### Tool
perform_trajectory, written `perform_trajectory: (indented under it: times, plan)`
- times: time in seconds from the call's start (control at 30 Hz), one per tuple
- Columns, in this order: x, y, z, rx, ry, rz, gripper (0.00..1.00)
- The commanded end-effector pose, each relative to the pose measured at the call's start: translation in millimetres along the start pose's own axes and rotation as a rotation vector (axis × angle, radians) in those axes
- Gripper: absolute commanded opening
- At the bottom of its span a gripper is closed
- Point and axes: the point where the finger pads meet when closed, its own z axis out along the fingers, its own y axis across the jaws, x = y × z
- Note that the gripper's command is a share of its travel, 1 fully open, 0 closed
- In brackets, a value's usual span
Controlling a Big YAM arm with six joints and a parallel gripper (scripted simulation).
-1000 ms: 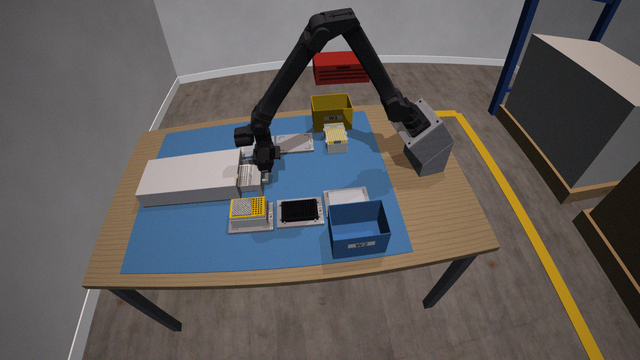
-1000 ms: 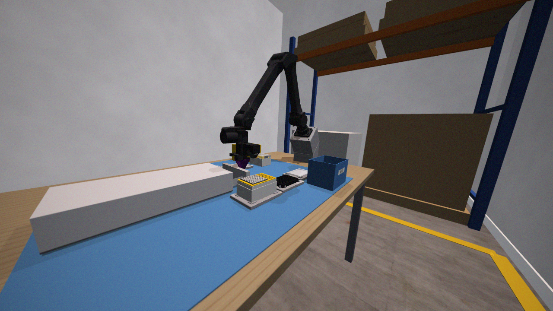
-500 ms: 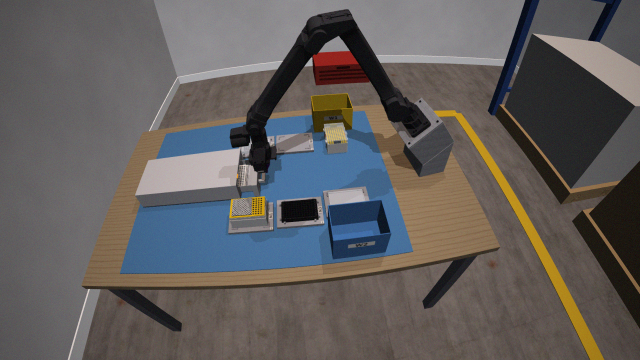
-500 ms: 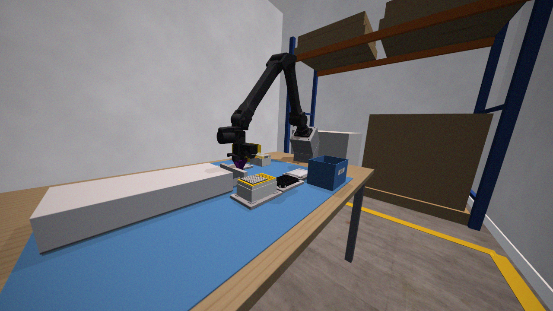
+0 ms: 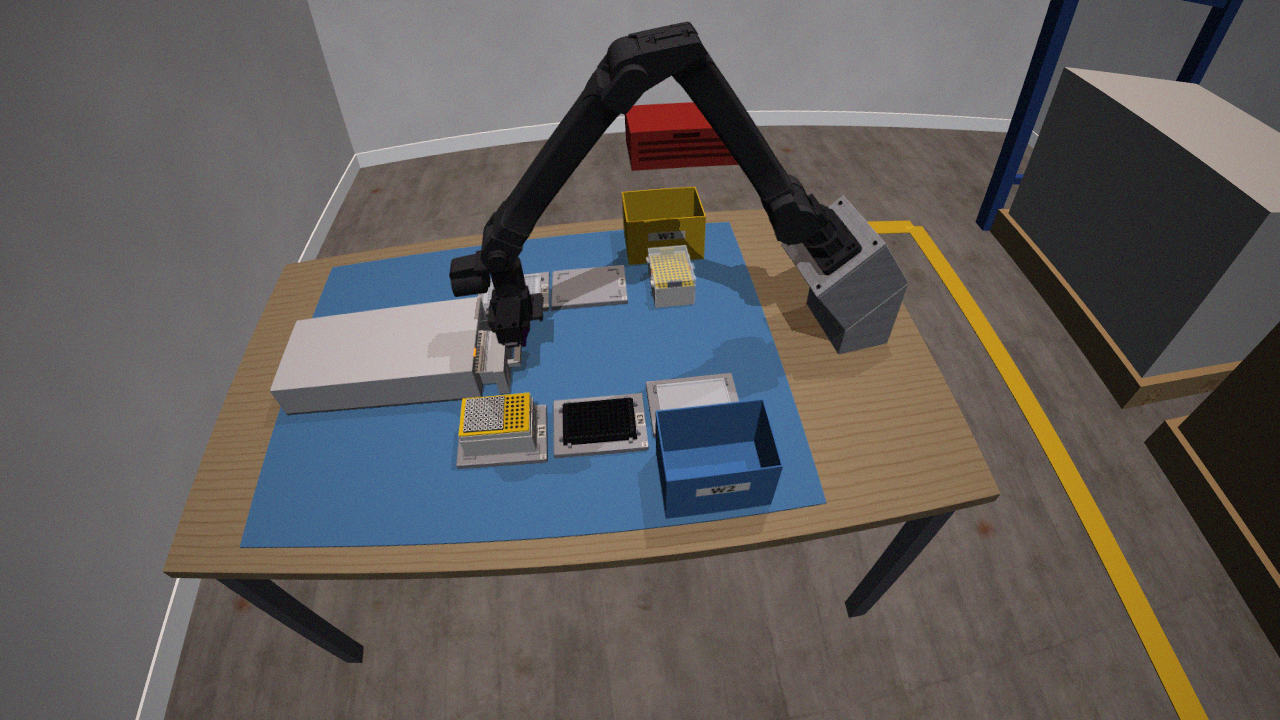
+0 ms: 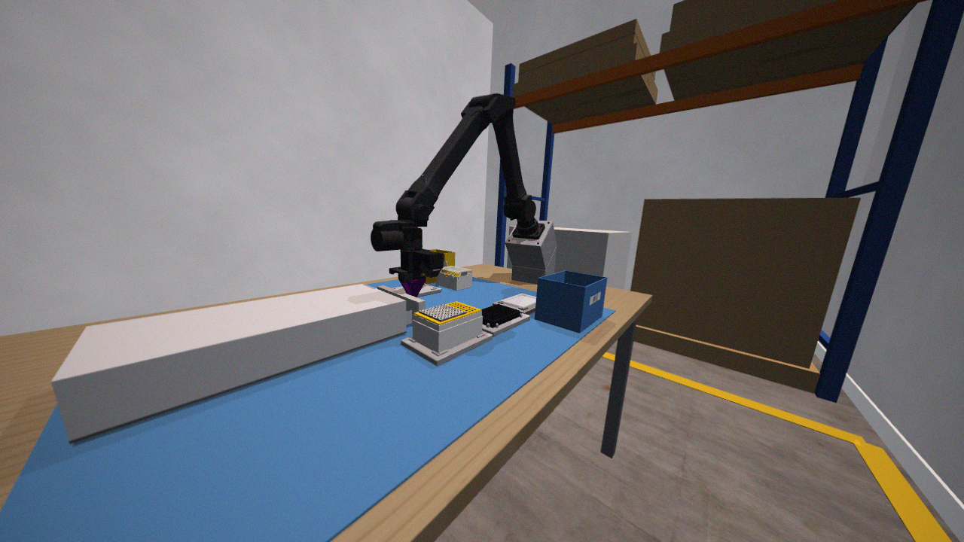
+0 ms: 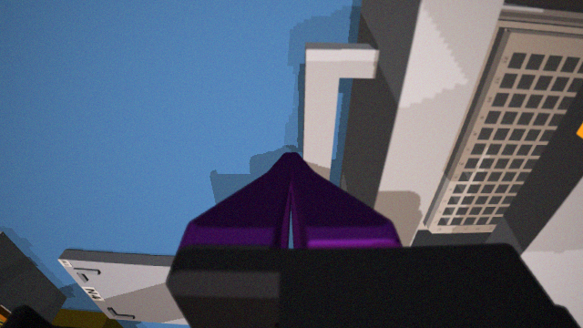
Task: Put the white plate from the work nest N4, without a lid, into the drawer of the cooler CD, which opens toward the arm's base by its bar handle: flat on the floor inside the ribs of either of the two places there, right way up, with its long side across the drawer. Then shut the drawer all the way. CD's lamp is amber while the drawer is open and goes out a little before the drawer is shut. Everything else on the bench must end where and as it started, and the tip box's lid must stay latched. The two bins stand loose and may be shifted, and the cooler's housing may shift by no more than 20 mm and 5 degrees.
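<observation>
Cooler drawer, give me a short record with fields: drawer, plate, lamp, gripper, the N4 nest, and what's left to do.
drawer: partly open, front standing out from the cooler housing
white plate: in the drawer, wells up, long side along the drawer front
lamp: amber patch showing at the frame edge
gripper: shut, holding nothing, tips at the bar handle; contact cannot be told
N4 nest: bare
left to do: shut the drawer all the way
</observation>
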Motion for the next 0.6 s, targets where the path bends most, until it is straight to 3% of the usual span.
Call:
perform_trajectory:
  times: [0.0, 0.57]
  plan:
    - [-1.8, -34.6, -4.3, 0.053, -0.005, -0.005, 0.0]
    - [-1.9, -36.4, -4.4, 0.06, -0.005, -0.005, 0.0]
